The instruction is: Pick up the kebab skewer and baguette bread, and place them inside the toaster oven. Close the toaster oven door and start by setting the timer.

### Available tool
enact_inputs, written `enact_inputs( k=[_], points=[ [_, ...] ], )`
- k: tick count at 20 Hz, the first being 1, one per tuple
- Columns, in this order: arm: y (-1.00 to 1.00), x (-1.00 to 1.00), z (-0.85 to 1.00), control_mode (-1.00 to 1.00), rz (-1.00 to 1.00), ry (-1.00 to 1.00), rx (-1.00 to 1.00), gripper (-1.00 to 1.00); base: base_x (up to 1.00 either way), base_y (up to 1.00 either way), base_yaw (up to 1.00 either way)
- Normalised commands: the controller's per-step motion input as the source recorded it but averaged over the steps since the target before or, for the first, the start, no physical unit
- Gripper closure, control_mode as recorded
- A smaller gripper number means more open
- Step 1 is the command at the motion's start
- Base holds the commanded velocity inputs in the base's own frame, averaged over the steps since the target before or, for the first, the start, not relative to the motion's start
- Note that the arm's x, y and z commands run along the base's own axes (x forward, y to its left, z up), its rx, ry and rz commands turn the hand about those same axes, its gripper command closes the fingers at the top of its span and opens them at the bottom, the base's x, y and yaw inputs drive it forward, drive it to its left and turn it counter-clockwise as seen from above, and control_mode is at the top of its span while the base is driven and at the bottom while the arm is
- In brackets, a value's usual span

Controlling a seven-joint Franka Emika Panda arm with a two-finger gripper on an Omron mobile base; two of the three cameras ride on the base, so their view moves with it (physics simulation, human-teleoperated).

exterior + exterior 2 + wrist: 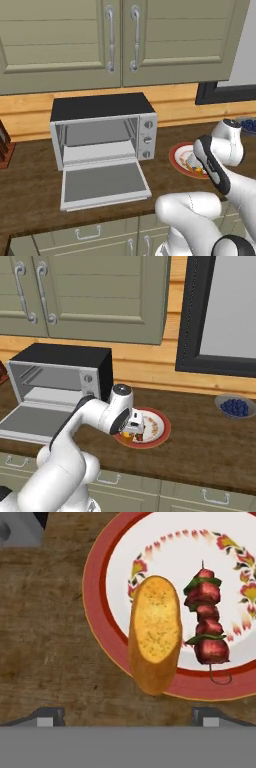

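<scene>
The golden baguette bread (pixel 155 632) lies on a red-rimmed plate (pixel 100 587), overhanging its near rim. Beside it to the right rests the kebab skewer (pixel 206 629) with dark red chunks. My gripper (pixel 129 717) hangs open just above the plate (pixel 159 431), its fingertips (pixel 47 716) spread wider than the bread and holding nothing. The silver toaster oven (pixel 102 122) stands to the left of the plate. The toaster oven door (pixel 102 182) is dropped flat onto the counter, and the cavity holds nothing. Round knobs (pixel 148 140) run down its right side.
A small bowl of blueberries (pixel 234 406) sits at the far right of the wooden counter (pixel 200 448). A knife block (pixel 4 145) stands at the far left. Wall cabinets (pixel 120 40) hang above, and a dark window frame (pixel 190 331) rises behind the counter.
</scene>
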Motion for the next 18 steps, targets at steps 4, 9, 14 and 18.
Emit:
enact_inputs(
  k=[4,9,14,18],
  points=[
    [-0.25,0.25,-0.32,-1.00,0.03,0.03,0.05,-1.00,0.00,0.00,0.00],
    [-0.03,0.27,-0.36,-1.00,0.00,0.01,0.02,-1.00,0.00,0.00,0.00],
    [0.00,0.22,-0.29,-1.00,0.00,0.03,0.01,-1.00,0.00,0.00,0.00],
    [0.00,0.04,-0.19,-1.00,0.00,0.04,0.01,-1.00,0.00,0.00,0.00]
  ],
)
